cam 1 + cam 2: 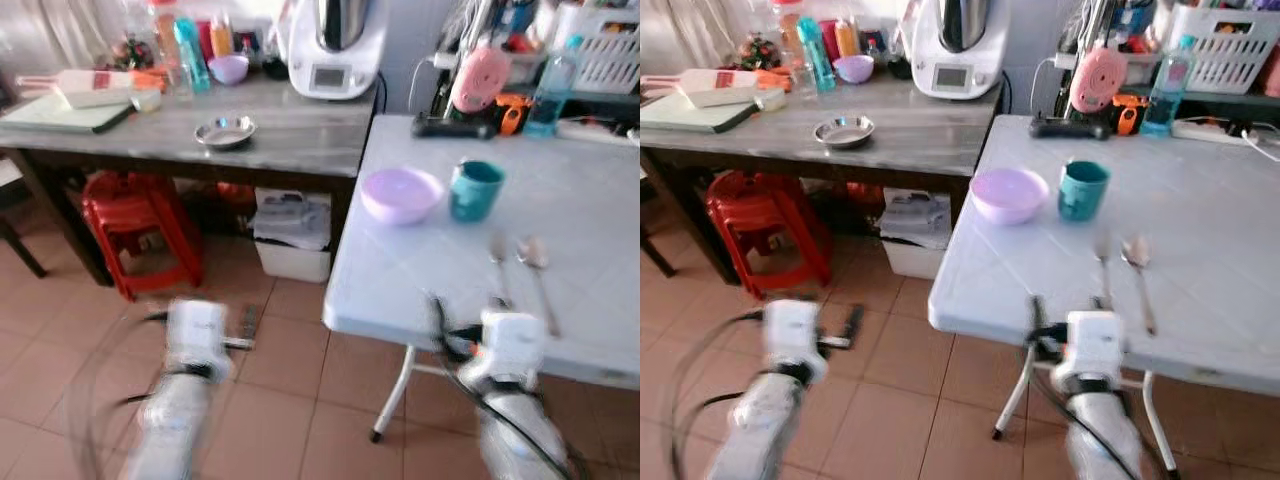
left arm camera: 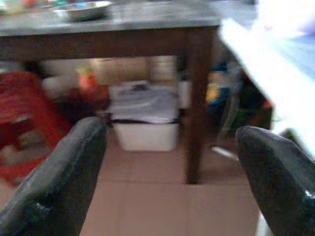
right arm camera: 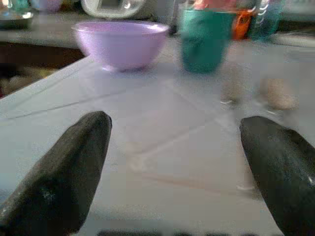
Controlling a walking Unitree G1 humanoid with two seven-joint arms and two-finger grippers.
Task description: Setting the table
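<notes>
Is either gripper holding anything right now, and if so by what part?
Nothing is held. The left gripper is open above the floor; the right gripper is open over the white table.

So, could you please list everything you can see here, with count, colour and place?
Folding table: one, white, on the right.
Bowl: one, lilac, on the white table.
Cup: one, teal, beside the bowl.
Fork and spoon: one each, metal, nearer the table edge.
Counter: one, grey-topped, behind on the left.
Steel dish: one, on the counter.
Kitchen machine: one, white, back of the counter.
Stool: one, red, under the counter.
Left claw: open, above the floor.
Right claw: open, over the white table's edge.
</notes>
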